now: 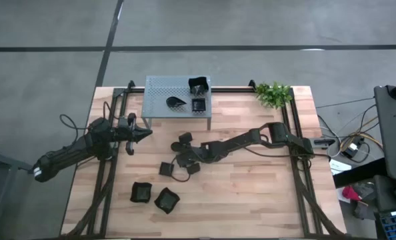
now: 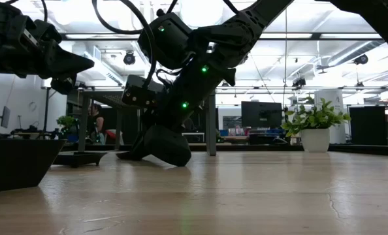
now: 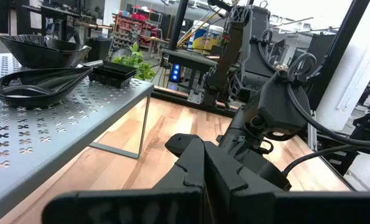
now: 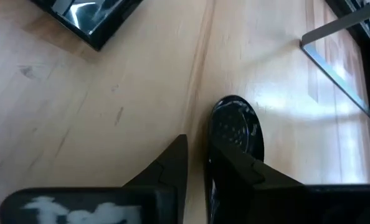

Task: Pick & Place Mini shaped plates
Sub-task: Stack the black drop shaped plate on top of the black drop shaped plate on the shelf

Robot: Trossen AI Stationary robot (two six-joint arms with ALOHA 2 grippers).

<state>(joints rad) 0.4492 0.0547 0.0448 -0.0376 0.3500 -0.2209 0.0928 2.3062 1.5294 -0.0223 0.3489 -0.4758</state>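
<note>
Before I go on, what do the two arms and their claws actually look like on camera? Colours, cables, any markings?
Both arms are dark, near-black jointed links. The right arm carries small green indicator lights along its links in the low view, and black cables loop off it. The left arm trails a thin black cable at its base. Each claw, left claw and right claw, has two angular black fingers above a plate; the right claw's has a smudged white mark.
</note>
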